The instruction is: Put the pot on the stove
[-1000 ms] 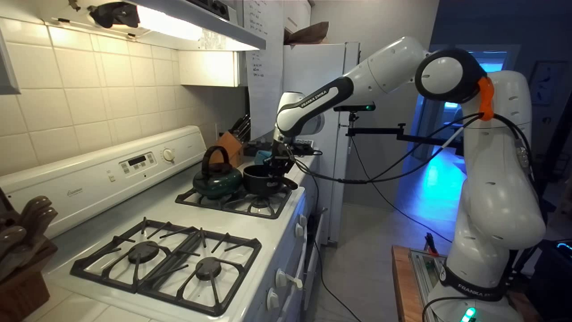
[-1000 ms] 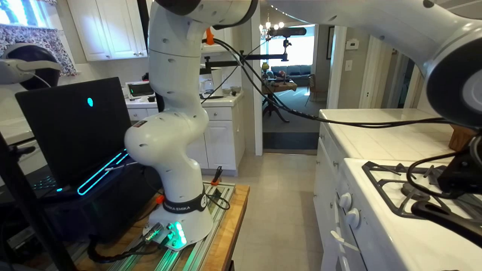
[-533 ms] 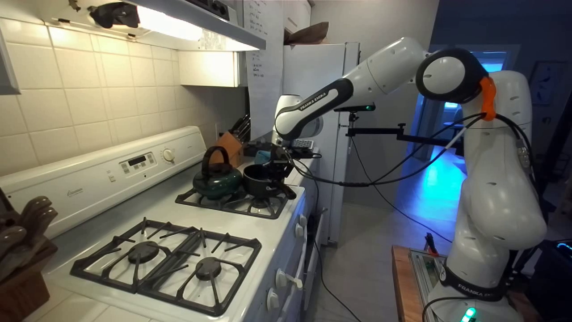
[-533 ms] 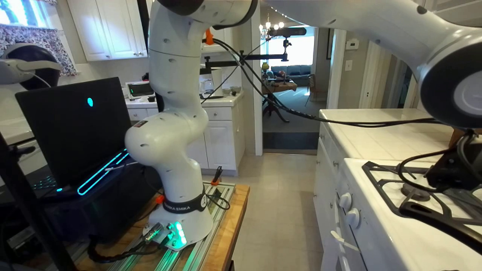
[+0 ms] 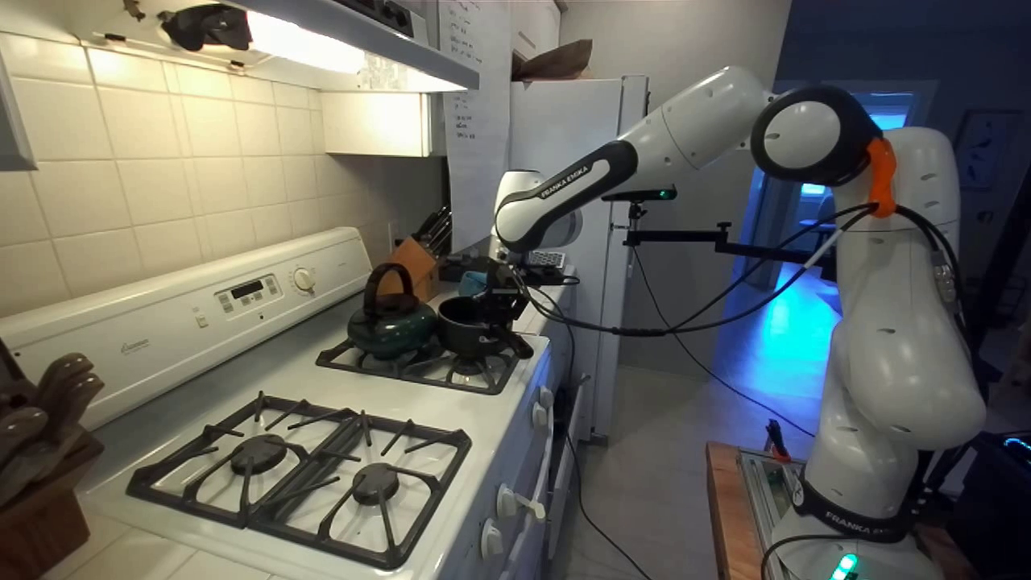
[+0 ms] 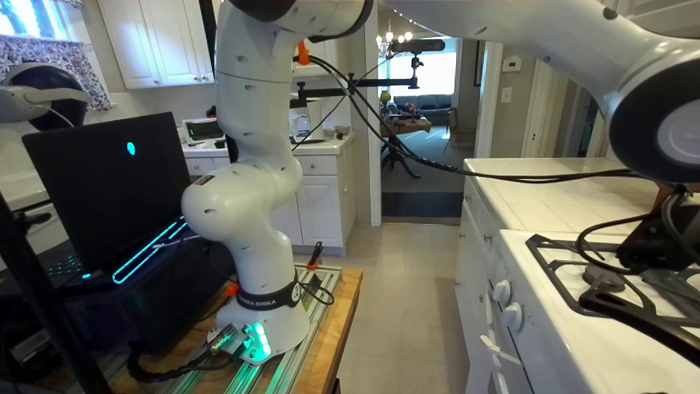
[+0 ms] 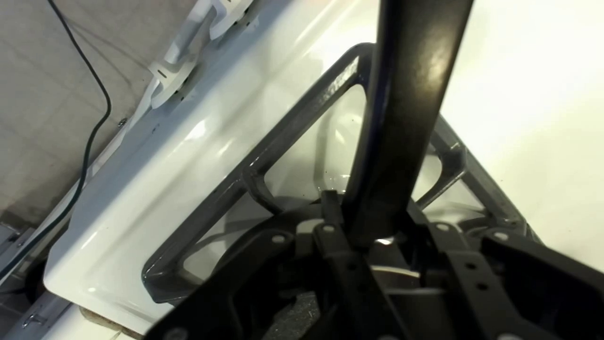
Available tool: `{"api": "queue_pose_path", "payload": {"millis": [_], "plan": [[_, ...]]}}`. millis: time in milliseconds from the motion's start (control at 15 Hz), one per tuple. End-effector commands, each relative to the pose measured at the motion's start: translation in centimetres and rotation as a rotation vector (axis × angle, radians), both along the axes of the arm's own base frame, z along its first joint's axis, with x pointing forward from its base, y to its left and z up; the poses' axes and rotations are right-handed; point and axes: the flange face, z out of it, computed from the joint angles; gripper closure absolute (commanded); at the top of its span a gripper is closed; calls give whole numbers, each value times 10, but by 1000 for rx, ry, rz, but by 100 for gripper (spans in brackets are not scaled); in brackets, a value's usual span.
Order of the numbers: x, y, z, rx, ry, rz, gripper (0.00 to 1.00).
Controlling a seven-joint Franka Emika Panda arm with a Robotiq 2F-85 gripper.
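Where the tiled counter comes closest in an exterior view, a dark wooden knife block full of handles stands at the left edge. Just past it, a double black grate spans two burners of the white stove. Farther along the same top lies a second grate; a dark green kettle sits on its rear half, and just beside the kettle, upright over the front burner, is the small black pot. I cannot tell whether its base touches the iron. At the pot's rim is the gripper, jaws closed on the long handle (plainest from the wrist), one finger to each side, near the root. That handle reaches toward the stove's front edge. Beyond the pot stands a lighter, orange-toned knife block, and past that the white refrigerator, a tall handwritten sheet showing alongside it
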Motion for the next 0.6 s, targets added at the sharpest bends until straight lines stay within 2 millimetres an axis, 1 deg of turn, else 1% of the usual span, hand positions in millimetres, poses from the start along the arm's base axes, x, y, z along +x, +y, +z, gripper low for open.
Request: {"api": "queue_pose_path", "payload": {"millis": [0,267,533], "plan": [[-4,20,13,19,8,17,92],[-3,26,13,24,22,28,92],[-2,25,13,20,22,27,92]]}}
